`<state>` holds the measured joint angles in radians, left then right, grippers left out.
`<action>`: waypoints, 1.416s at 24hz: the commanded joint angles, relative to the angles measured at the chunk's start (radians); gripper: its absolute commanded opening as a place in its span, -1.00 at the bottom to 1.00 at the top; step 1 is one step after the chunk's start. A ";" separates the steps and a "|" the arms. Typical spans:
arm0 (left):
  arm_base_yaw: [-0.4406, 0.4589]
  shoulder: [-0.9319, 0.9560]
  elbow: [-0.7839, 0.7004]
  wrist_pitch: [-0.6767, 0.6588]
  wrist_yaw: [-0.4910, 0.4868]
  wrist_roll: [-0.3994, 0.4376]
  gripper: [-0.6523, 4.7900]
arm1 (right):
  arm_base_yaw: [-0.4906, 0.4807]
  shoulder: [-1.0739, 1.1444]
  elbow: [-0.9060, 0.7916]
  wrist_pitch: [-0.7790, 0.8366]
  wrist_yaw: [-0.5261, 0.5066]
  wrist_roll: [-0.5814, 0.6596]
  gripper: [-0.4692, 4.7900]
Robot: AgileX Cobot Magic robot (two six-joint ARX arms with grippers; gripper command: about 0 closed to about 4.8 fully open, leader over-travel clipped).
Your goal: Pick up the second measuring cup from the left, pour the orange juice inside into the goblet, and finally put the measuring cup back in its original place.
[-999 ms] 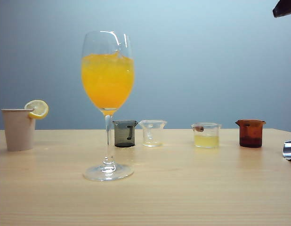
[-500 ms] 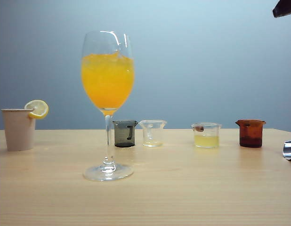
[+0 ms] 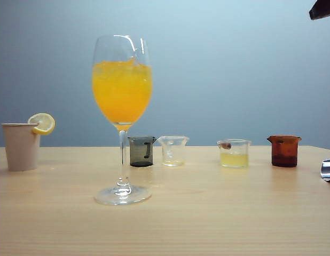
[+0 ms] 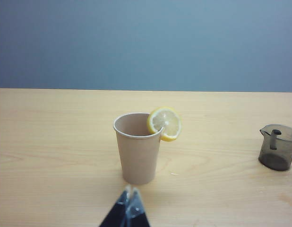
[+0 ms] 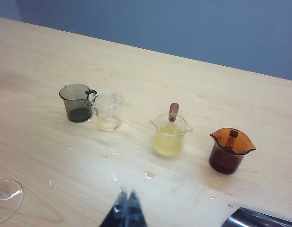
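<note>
Measuring cup [image 3: 173,150]: emptied, set upright at frame centre in the row, just beside the smoky cup [image 3: 141,151], evidently returned. Orange juice [image 3: 122,90] is held in the goblet [image 3: 122,117], left of centre. Left gripper [image 4: 128,204] and right gripper [image 5: 126,200] are seen closed, empty.

No text, label, brand, number or sign can be read anywhere in these views. The measuring cup [image 3: 173,150], the goblet [image 3: 122,117] and the other vessels on the table [image 3: 207,224] show no legible scale marks or printing, and the paper cup [image 4: 137,149] is plain beige.
</note>
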<state>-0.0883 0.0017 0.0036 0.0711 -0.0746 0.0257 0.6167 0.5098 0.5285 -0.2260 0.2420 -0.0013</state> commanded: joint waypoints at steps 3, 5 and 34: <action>0.000 0.001 0.004 0.013 0.000 0.000 -0.77 | -0.001 0.000 0.003 0.013 0.010 -0.003 -0.84; 0.000 0.001 0.004 0.012 0.000 0.000 -0.77 | -0.024 -0.013 0.001 0.013 0.072 -0.003 -0.84; 0.000 0.001 0.004 0.012 0.001 0.000 -0.77 | -0.492 -0.509 -0.528 0.323 -0.153 -0.047 -0.84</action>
<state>-0.0879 0.0013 0.0036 0.0704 -0.0742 0.0257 0.1242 -0.0006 0.0067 0.0883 0.0841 -0.0528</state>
